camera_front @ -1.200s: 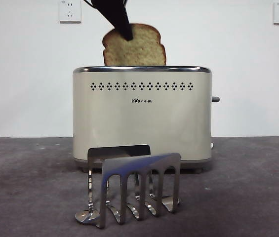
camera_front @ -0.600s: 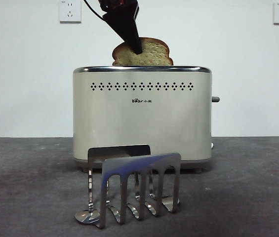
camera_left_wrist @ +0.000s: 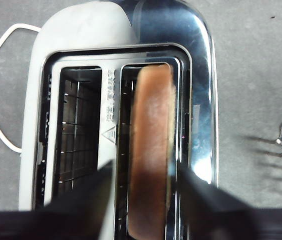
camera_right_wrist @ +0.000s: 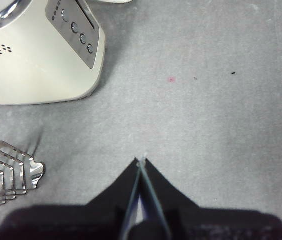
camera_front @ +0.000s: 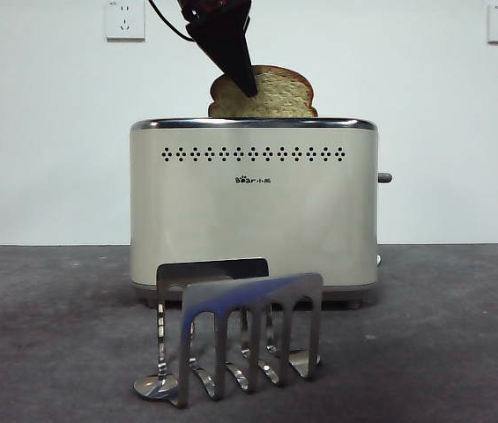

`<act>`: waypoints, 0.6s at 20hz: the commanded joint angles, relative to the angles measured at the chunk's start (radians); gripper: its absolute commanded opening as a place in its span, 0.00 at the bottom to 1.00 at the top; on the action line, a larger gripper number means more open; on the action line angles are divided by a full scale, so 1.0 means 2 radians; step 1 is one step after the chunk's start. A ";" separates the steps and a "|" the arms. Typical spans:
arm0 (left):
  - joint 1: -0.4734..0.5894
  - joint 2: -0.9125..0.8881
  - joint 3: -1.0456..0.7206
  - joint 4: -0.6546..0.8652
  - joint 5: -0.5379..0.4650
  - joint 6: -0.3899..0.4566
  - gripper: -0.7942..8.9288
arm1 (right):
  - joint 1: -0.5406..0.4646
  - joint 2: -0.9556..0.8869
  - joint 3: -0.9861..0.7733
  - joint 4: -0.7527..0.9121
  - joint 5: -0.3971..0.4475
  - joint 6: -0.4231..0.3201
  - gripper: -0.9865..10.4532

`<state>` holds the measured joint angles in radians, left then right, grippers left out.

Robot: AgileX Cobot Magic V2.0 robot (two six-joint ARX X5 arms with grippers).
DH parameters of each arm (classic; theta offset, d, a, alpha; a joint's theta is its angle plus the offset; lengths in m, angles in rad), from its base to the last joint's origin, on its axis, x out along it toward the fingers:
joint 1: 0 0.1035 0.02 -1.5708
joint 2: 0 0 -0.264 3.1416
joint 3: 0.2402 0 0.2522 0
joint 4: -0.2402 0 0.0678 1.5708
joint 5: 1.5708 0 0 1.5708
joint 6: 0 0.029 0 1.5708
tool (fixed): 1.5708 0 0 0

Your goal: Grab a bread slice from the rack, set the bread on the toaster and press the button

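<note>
While the left end effector [camera_left_wrist: 141, 200] releases the slice of bread [camera_front: 263, 92] in the toaster [camera_front: 253, 207], the rack [camera_front: 235, 339] stands in front.

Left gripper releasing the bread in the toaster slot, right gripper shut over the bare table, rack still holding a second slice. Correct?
Not the rack: the front view shows it empty. The rest holds: the left gripper releases the slice of bread in a toaster slot, and the right gripper is shut over the table.
</note>
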<state>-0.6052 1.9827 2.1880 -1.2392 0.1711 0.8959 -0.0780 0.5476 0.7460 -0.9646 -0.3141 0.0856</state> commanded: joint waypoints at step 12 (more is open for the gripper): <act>-0.008 -0.169 -0.001 -0.039 0.009 -0.314 0.08 | 0.000 0.154 0.008 0.279 -0.243 0.177 0.08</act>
<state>-0.6186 1.6455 2.1880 -1.3251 0.1871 0.3763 -0.0780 0.8406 0.7582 -0.4316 -0.7883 0.3668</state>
